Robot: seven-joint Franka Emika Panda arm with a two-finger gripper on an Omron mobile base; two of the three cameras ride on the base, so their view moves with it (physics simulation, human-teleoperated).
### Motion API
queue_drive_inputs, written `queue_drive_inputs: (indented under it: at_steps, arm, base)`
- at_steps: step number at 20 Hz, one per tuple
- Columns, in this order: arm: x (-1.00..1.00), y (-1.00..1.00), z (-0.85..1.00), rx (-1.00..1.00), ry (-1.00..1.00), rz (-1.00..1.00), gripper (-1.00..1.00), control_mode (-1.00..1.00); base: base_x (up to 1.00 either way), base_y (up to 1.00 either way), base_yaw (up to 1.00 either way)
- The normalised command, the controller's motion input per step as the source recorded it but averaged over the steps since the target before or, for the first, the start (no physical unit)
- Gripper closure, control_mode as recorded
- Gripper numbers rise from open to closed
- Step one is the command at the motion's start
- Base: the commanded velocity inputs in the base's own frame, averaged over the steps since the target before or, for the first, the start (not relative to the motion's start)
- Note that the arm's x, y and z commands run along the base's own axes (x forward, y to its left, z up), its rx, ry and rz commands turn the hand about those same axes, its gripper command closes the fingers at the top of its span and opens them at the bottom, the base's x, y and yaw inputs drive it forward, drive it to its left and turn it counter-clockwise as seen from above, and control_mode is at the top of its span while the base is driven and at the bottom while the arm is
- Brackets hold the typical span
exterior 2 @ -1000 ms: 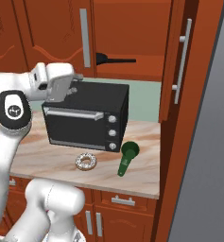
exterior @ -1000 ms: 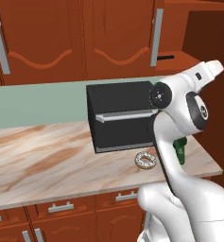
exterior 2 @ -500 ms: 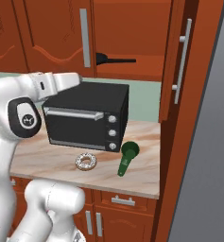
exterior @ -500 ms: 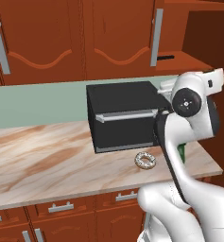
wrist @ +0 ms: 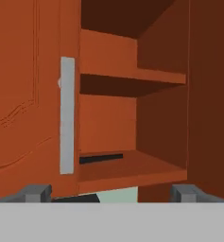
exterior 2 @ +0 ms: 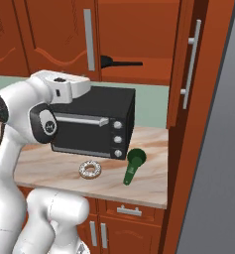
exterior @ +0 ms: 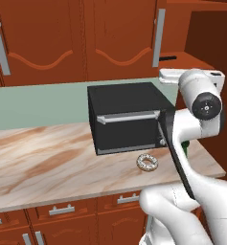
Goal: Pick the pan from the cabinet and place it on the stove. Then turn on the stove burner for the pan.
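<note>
Pan [exterior 2: 120, 63] on the lowest shelf of the opened cabinet [exterior 2: 139, 37], well above the bench [exterior 2: 59, 166] and higher than the toaster oven [exterior 2: 96, 126]. Black body tucked to the left behind the neighbouring closed door with its vertical bar handle [exterior 2: 89, 39]; long handle laid flat along the shelf, pointing rightward into the open bay. Same arrangement from the hand camera: a dark flat strip, apparently the pan handle [wrist: 101, 158], lying crosswise on the shelf board just right of the silver bar [wrist: 67, 116], with an empty shelf above.

Gripper [wrist: 111, 193] spread fully wide, holding nothing, fingertips [wrist: 37, 193] at the lower corners of the hand camera's picture. Facing squarely into the cabinet from the front, clearly short of the shelf edge. Pan ahead of it, slightly above and to the left of centre; long axis of the handle across the line of approach rather than along it. In the side cameras, hand [exterior 2: 69, 87] level with the top of the toaster oven, below and left of the shelf.

Judged next requirement: rise and reach forward, shifted left, jaws straddling the handle across its width.

Swung-open door [exterior 2: 186, 64] standing to the right of the bay, apparently clear of the route in.
</note>
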Motion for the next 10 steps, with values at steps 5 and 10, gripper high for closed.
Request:
queue_drive_inputs:
  at_steps: [5, 10]
  arm:
    - [0.31, 0.12, 0.28, 0.17, -0.11, 0.13, -1.0, -1.0]
    - [0.35, 0.02, 0.16, 0.01, 0.0, 0.09, -1.0, -1.0]
  base:
    - [0.0, 0.0, 0.0]
    - [0.0, 0.0, 0.0]
